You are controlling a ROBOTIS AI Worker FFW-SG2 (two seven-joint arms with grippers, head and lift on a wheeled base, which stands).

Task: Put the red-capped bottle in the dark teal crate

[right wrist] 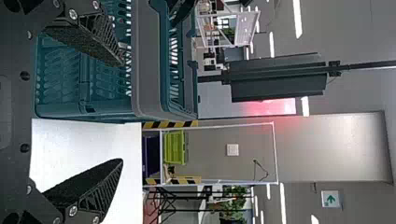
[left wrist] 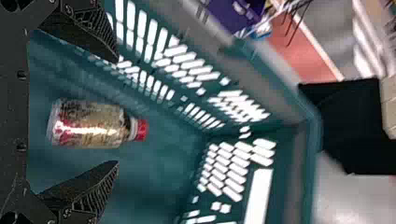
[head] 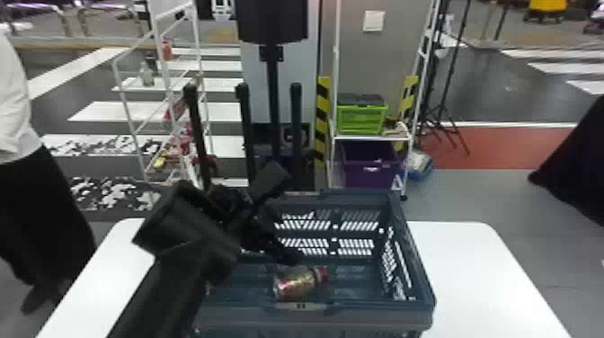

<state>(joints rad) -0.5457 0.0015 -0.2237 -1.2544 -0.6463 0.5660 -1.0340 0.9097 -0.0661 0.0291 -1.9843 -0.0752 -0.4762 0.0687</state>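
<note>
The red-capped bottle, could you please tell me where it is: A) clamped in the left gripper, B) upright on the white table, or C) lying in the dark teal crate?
C: the bottle lies on its side inside the crate, and the left gripper is open.

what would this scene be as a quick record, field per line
bottle: red-capped bottle, lying on its side, cap toward the robot's right
container: dark teal crate, upright on the white table
bottle location: inside the crate, on its floor
left end effector: over the crate, open, not gripping the bottle
right end effector: open, nothing held
background: green crate on a shelf above a purple bin
task state: bottle in crate, released
</note>
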